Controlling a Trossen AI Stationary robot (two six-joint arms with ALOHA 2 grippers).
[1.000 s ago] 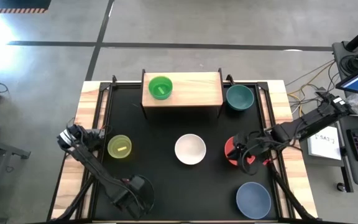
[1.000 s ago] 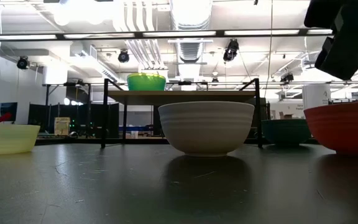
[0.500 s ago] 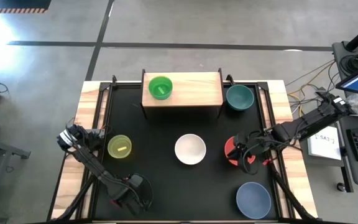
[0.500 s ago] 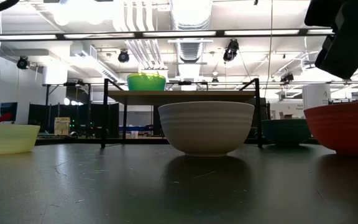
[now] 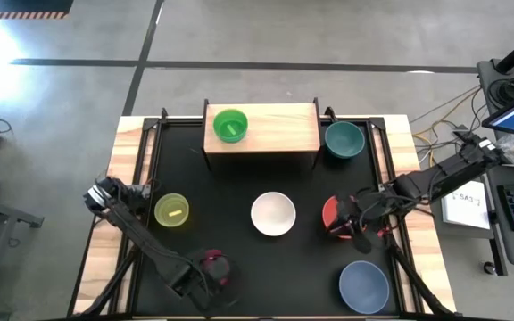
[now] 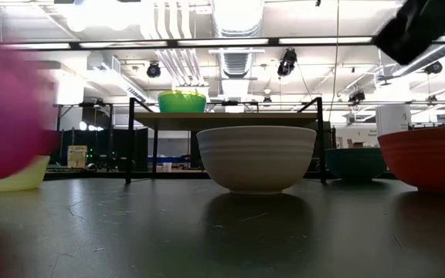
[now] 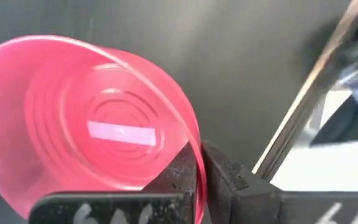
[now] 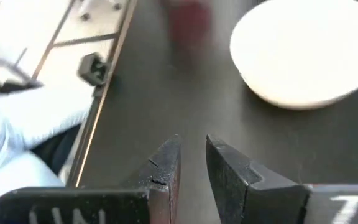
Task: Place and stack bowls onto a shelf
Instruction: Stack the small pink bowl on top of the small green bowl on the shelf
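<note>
Starting at the near edge: the left gripper point(image 5: 205, 275) is sitting low by the near-left part of the tabletop point(image 5: 239, 241), pinching the rim of the pink bowl point(image 7: 92, 134) between its fingers point(image 7: 229, 180). The bowl is tipping on its side and holding nothing, just a light streak on its floor. In the low view it is showing as a pink blur at the left.

Toward the near-right corner the periwinkle bowl point(image 5: 364, 286) is resting upright, nothing in it.

Further in, the right gripper point(image 5: 357, 221) is hovering over the red bowl point(image 5: 332, 213) by the right edge, its fingers point(image 8: 166, 171) standing slightly apart and gripping nothing. The white bowl point(image 5: 273, 214) is sitting mid-table, the yellow bowl point(image 5: 171, 210) by the left edge with a pale streak inside.

At the far edge the shelf point(image 5: 279, 129) is carrying the green bowl point(image 5: 230, 126) on its left end; the rest of the board is lying bare. The teal bowl point(image 5: 344, 139) is sitting on the tabletop just right of the shelf.
</note>
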